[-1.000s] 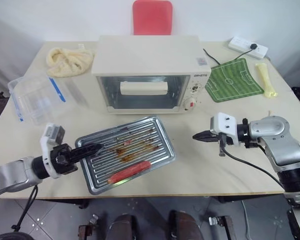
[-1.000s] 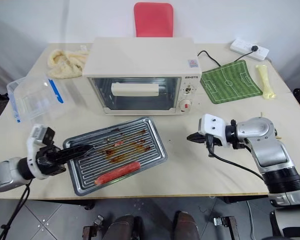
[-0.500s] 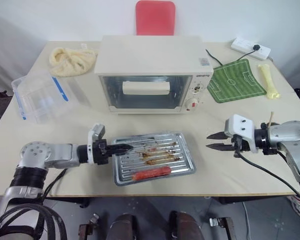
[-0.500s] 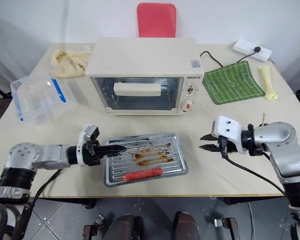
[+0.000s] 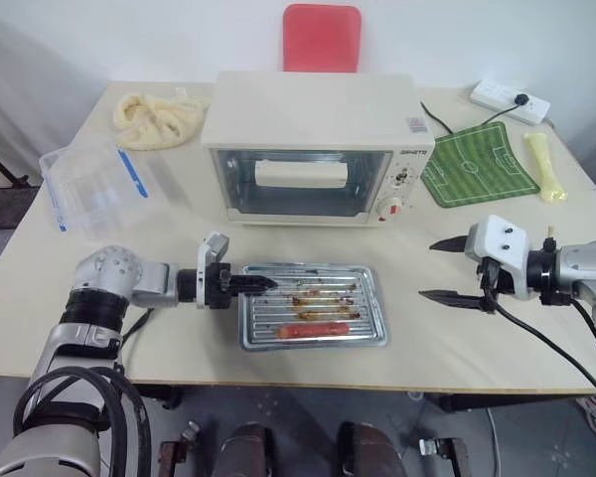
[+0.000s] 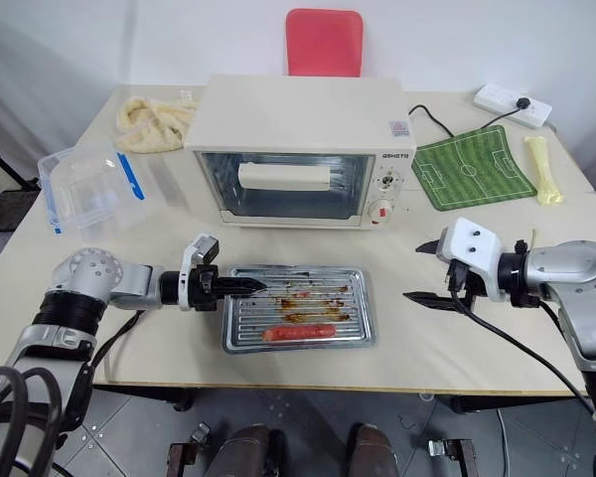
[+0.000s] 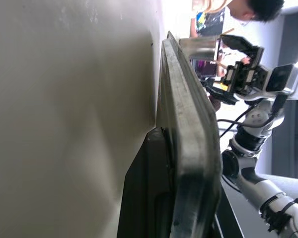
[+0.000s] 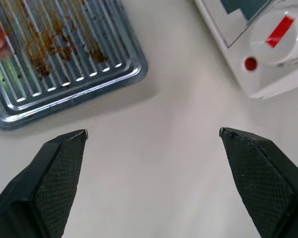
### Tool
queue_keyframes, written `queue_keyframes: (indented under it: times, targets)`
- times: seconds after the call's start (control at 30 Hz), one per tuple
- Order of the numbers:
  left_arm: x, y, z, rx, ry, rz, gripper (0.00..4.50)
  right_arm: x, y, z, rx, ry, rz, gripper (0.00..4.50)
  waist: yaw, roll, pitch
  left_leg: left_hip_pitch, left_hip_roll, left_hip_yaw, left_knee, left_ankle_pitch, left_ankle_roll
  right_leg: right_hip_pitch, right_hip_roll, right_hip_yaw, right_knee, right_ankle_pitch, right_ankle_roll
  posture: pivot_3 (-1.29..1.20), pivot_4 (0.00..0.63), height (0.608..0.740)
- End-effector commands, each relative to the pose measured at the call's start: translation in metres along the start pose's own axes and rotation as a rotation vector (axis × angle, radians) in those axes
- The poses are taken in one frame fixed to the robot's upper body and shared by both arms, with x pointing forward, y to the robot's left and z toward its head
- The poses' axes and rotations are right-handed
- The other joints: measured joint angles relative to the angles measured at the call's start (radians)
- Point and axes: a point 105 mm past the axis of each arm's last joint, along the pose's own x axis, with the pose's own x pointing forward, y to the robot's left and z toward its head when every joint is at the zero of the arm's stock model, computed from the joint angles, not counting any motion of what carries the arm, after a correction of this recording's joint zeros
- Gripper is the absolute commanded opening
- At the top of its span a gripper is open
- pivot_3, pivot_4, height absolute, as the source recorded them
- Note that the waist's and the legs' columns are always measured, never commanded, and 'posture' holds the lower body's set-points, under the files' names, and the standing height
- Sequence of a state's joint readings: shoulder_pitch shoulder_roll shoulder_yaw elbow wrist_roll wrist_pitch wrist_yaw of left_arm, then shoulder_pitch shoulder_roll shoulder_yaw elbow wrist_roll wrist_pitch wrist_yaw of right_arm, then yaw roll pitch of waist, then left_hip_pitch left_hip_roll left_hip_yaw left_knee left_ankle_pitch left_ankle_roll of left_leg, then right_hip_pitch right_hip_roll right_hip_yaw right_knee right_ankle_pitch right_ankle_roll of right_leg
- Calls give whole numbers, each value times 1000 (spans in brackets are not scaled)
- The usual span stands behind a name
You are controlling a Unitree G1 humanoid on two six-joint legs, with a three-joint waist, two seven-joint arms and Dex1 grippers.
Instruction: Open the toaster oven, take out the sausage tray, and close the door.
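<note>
We see a beige counter [image 5: 457, 343] with the cream-white boxy toaster oven [image 5: 318, 144] at its back, its glass door [image 5: 308, 182] with the bar handle shut. The shallow silver ribbed sausage tray [image 5: 313, 319], grease-stained and carrying one red sausage [image 5: 313, 329], lies flat near the front edge. A second ago it sat skewed; now it is squared to the edge, further right. Our left claw [image 5: 258, 284] stays clenched on the tray's left rim. Our right claw [image 5: 447, 269], closed a second ago, now stands released, fingers spread wide, apart from the tray.
</note>
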State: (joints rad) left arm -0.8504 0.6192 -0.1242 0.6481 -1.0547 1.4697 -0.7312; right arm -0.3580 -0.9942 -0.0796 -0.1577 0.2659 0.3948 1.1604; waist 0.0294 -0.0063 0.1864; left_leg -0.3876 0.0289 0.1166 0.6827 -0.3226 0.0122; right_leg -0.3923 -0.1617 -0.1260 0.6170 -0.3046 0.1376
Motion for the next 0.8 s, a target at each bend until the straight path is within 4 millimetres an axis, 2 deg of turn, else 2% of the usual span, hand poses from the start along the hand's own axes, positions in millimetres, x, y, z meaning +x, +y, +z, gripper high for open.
queue_keyframes:
  times: [0.03, 0.1, 0.37, 0.53, 0.6, 0.73, 0.8]
  targets:
    - [1, 17, -2, -11, 9, 53, 422, -8, -4, 9, -39, -16, -35, 4500, -1, 0, 0, 0, 0, 0, 0, 0, 0, 0, 0, 0, 0, 0, 0, 0, 150, 740]
    - [-1, 17, 0, -5, 7, 49, 881, -8, -5, 9, -43, -18, -42, 4500, -4, 0, 0, 0, 0, 0, 0, 0, 0, 0, 0, 0, 1, 0, 0, 0, 150, 740]
    - [-22, 19, 16, 55, -65, 111, 3172, -5, -7, 11, -55, -26, -35, 4500, -9, 0, 0, 0, 1, 1, 0, 0, 0, -2, 0, 0, 2, 0, 0, 0, 150, 740]
    - [-54, 10, 27, 184, -134, 159, 4383, 0, -7, 12, -73, -28, 2, 4500, -19, 0, 0, 0, 2, 0, 0, 0, 0, -2, 0, 0, 3, 0, 0, 0, 150, 740]
    - [-66, 4, 29, 255, -153, 163, 4474, 3, -8, 12, -84, -27, 18, 4500, -31, -1, 0, 0, 2, 1, 0, 0, 0, -3, 0, 0, 4, 0, 0, 0, 150, 740]
    - [-94, -6, 32, 585, -202, 229, 4474, 11, -13, 15, -105, -40, 38, 4500, -40, -2, 1, -1, 2, 2, -2, 0, -1, -5, 0, 2, 4, 0, 0, 0, 150, 740]
    - [-103, -18, 40, 782, -325, 186, 4474, 13, -17, 17, -115, -59, 23, 4500, -39, -3, 2, -2, 2, 1, -2, 0, -1, -6, 0, 1, 4, 0, 0, 0, 150, 740]
